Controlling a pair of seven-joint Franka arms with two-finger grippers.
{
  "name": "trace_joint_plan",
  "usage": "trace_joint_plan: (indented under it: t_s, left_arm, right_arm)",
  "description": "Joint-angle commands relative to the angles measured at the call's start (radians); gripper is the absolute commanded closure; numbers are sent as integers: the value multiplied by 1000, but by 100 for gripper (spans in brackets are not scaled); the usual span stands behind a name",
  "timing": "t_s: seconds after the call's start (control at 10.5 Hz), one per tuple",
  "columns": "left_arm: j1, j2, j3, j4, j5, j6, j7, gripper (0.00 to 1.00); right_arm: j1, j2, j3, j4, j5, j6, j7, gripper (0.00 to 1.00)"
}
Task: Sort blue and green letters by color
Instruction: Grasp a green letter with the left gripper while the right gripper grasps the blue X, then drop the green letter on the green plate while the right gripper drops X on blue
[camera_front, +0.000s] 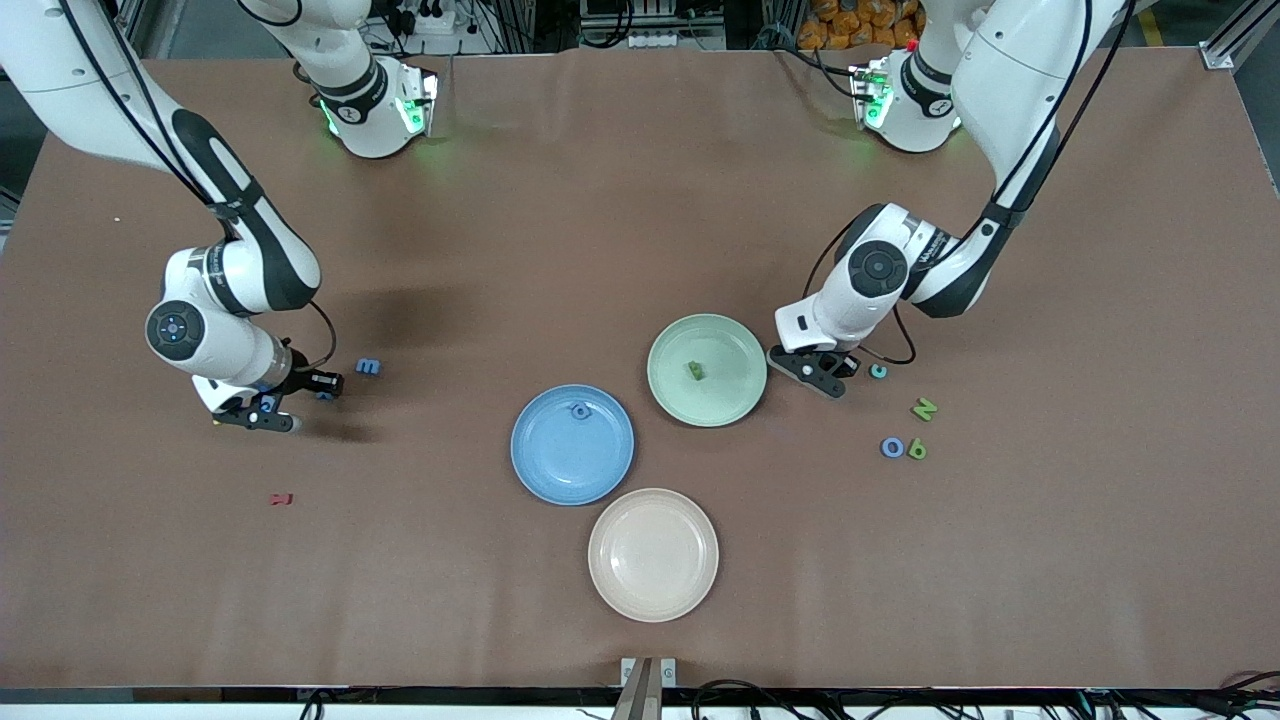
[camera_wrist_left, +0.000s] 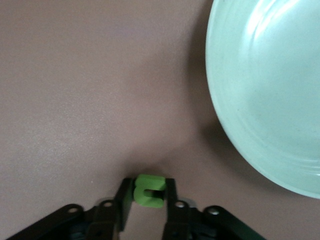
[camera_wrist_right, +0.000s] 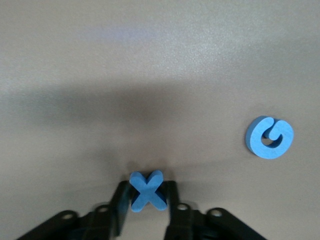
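Observation:
My left gripper (camera_front: 818, 374) is low beside the green plate (camera_front: 735, 345), toward the left arm's end, shut on a green letter (camera_wrist_left: 145, 198) that sits between its fingers (camera_wrist_left: 125, 195). One green letter (camera_front: 694, 371) lies on that plate. My right gripper (camera_front: 266, 408) is low near the right arm's end, shut on a blue X (camera_wrist_right: 146, 196). A blue G (camera_wrist_right: 269, 137) lies on the table close by, and a blue letter (camera_front: 368, 366) lies beside that gripper. The blue plate (camera_front: 545, 465) holds one blue letter (camera_front: 580, 410).
A teal c (camera_front: 878, 371), green N (camera_front: 924, 408), blue O (camera_front: 892, 447) and green b (camera_front: 916, 449) lie loose near the left gripper. A dark red letter (camera_front: 282, 498) lies nearer the front camera than the right gripper. A beige plate (camera_front: 653, 554) sits nearest the front camera.

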Motion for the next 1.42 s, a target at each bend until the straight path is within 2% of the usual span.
trace_joint_plan:
  t_s: [0.0, 0.19, 0.38, 0.47, 0.57, 0.76, 0.85, 0.95, 1.04, 1.23, 1.33]
  left_arm:
    - [10, -10, -5, 13, 15, 14, -9, 100]
    - [55, -113, -10, 42, -15, -70, -16, 100]
    - [55, -161, -28, 123, -40, -199, -53, 100]
    - [43, -156, -30, 146, -42, -222, -102, 100]
    - [17, -137, -58, 148, -49, -223, -240, 100]
    - [-64, -77, -71, 216, -48, -223, -457, 100]
    - [-97, -46, -69, 261, -48, -224, -505, 87]
    - [-105, -29, -71, 278, -43, -223, -547, 51]
    - [-112, -23, -71, 284, -39, -223, -558, 1]
    - [-100, -24, -69, 280, -37, -226, -553, 0]
    - [-94, -27, -69, 274, -35, -227, -550, 0]
  right_arm:
    - [-27, -15, 18, -10, 11, 7, 17, 100]
    - [-21, -16, 67, 50, 108, -42, 15, 100]
    - [-20, -16, 133, 120, 191, -108, 20, 100]
    - [-17, -16, 164, 137, 234, -110, 21, 100]
    - [-11, -15, 187, 144, 272, -109, 20, 100]
    - [35, -13, 242, 177, 428, -99, 21, 100]
    - [76, -15, 241, 199, 494, -107, 21, 100]
    - [104, -13, 242, 200, 522, -101, 21, 100]
    - [158, -13, 242, 206, 559, -95, 21, 100]
    - [242, -22, 242, 208, 626, -96, 41, 100]
    - [255, -12, 242, 211, 628, -86, 64, 100]
